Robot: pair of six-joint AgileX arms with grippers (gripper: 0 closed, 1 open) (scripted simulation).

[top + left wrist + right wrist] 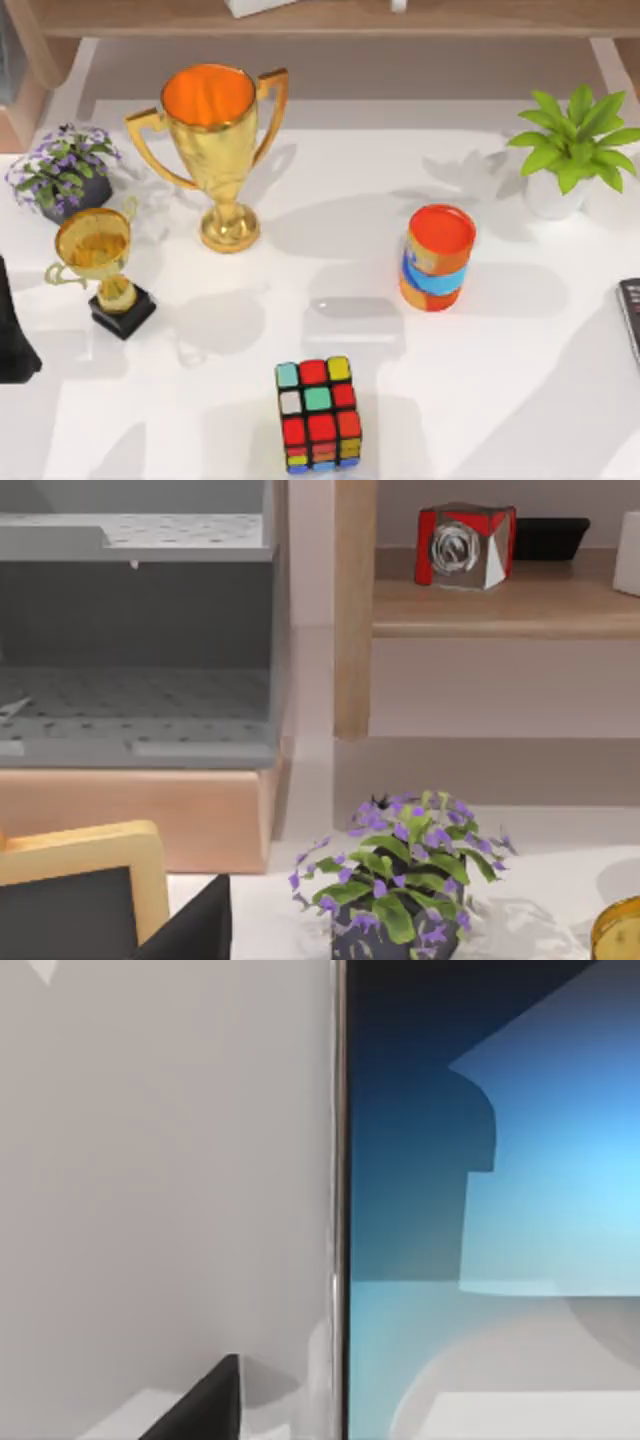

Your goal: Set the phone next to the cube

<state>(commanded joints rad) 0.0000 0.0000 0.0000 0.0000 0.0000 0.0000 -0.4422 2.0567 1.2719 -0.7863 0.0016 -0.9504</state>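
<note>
Hovering close over the phone (pixel 490 1210) at three o'clock, right gripper (finger spread impossible to tell): risks an off-centre, slipping grasp, far from the cube (pixel 319 415).

My left arm (pixel 14 335) at the worktop's left edge: matte black, angular, no markings or cables visible. Left wrist cam catches a black wedge-shaped finger (pixel 195 930). Right wrist cam: same black, pointed finger tip (pixel 205 1405), flat-faced w/ sharp edges.
</note>
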